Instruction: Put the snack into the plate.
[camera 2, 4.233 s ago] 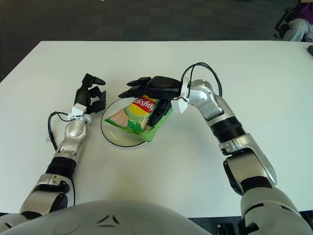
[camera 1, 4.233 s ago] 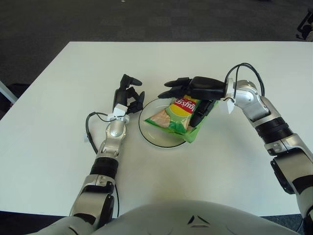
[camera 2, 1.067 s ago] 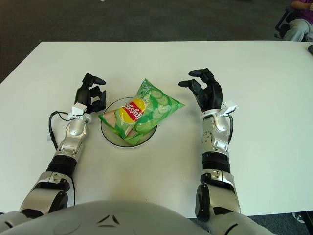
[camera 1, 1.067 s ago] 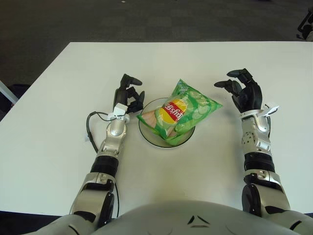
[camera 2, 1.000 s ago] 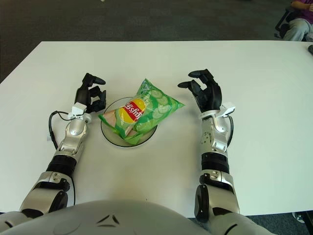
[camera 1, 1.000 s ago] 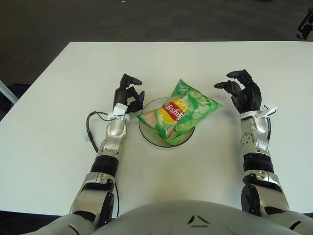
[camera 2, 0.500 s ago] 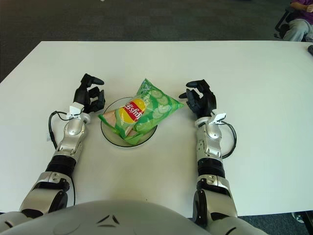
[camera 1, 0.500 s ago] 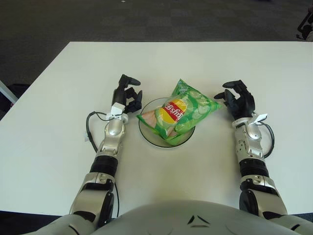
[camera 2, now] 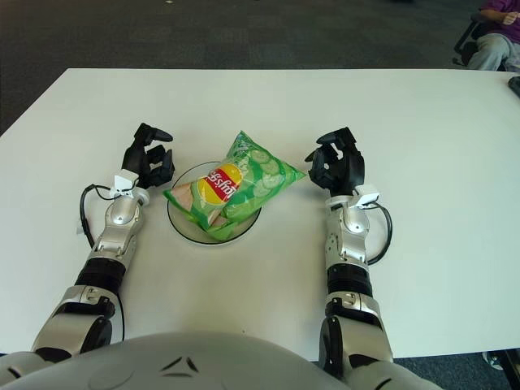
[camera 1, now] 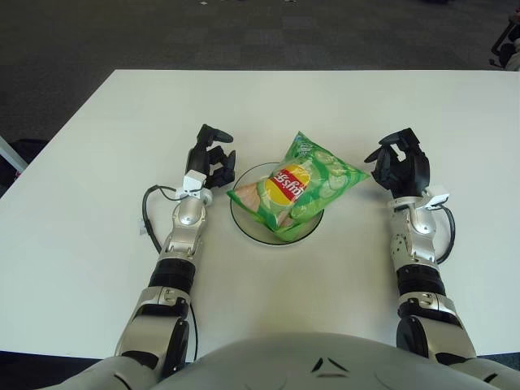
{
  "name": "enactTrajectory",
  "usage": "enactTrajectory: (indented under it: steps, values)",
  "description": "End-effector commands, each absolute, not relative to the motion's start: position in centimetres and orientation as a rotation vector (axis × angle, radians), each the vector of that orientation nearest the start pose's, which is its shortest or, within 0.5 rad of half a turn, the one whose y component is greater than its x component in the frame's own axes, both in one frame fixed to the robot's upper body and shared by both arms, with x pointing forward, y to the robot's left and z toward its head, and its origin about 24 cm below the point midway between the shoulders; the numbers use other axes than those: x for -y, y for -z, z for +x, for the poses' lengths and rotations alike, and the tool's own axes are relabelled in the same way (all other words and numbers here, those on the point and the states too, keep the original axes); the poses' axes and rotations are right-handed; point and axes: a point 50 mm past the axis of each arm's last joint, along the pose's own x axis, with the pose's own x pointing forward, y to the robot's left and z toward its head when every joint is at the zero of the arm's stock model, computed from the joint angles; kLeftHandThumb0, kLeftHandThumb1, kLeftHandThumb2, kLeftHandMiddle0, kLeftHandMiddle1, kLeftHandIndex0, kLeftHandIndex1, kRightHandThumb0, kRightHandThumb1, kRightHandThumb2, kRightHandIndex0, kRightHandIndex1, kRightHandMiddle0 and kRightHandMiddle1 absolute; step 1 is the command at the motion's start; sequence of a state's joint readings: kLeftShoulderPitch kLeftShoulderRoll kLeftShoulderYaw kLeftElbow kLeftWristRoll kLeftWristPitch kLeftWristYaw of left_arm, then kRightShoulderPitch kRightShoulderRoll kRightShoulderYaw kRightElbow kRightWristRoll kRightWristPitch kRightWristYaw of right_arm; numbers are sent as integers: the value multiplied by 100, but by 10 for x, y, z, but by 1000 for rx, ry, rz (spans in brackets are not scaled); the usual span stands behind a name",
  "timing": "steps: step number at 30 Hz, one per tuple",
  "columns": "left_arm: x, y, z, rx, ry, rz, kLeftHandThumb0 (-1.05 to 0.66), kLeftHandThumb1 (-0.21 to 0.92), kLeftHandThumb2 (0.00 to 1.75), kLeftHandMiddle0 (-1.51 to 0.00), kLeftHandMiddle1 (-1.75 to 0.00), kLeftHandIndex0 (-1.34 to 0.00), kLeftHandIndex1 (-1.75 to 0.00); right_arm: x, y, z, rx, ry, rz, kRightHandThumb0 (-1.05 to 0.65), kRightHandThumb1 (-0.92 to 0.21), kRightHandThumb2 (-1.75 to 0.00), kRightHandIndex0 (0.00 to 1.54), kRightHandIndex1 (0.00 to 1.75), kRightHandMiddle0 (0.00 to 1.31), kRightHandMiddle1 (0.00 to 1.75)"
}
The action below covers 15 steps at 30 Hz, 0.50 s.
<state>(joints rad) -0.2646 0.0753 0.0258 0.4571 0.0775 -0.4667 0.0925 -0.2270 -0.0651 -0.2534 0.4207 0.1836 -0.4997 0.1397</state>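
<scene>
A: Where is the snack at this moment?

B: The green, glossy crisp bag with a red and yellow logo (camera 1: 294, 186) lies on the shallow round white plate with a thin dark rim (camera 1: 244, 226). It sits tilted across it, and its upper right corner reaches out over the rim, above the white table (camera 1: 89, 162).

A: So which step is in hand?

B: I judge that the placing itself is done. The right hand (camera 1: 398, 167) shows just beside the bag's right corner, apart from it. Its dark fingers are loosely curled and hold nothing. The left hand (camera 1: 210, 158) shows just beside the plate's left edge, also loosely curled around nothing.

A: What does the next move call for?

B: Very little, I think. Both arms only need to draw back without brushing the bag. The bag is light and puffed with air, so a small touch on the overhanging corner could slide it off the plate.

A: And the materials?

B: The bag is thin crinkled foil, slippery and easy to dent. The plate looks hard and smooth, perhaps ceramic, but I cannot be sure. The table is flat and matte. The hands are black with jointed fingers on silver metal forearms, and a black cable (camera 1: 147, 210) loops beside the left forearm.
</scene>
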Motion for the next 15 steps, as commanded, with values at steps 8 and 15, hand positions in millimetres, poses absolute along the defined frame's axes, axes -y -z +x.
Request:
enactTrajectory:
  steps: [8,15]
  values:
    - [-162,-47,294,244,-34,111,-38,69,83,-87,-175,-34,-175,200,-30,263,158,206,-17,-37,-71,-80,85,175,33,175]
    - [-162,-47,294,242,-39,101,-38,70,81,-88,-175,-34,-175,200,-33,262,134,190,-28,-37,-70,-82,86,175,34,175]
